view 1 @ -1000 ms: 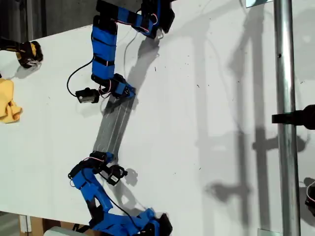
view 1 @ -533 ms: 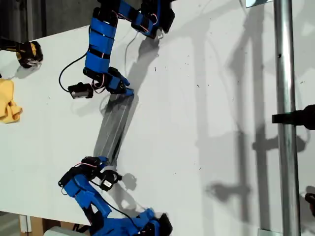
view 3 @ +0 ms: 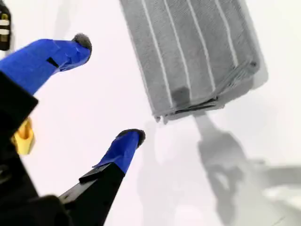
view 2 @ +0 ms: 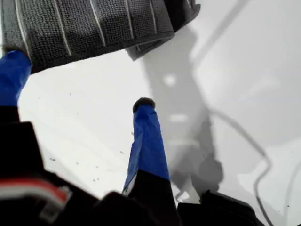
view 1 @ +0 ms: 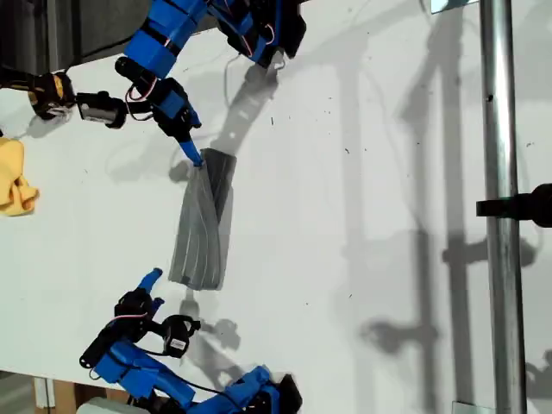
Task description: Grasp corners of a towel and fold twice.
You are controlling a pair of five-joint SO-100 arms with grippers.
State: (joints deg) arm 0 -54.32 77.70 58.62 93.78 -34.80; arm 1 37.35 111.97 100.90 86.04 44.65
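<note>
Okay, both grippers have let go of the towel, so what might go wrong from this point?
1. My first gripper is open, but one fingertip sits right at the towel edge. Pulling away could snag and drag the cloth.
2. The exterior view shows the towel twisted near its upper end, so the fold may slump open.
3. Near my open second gripper, the stacked layers are uneven, and a regrasp might catch only some of them.

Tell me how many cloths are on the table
2: the grey striped towel lies folded near the table's middle between the two arms; a yellow cloth sits at the exterior view's left edge, partly cut off.
</note>
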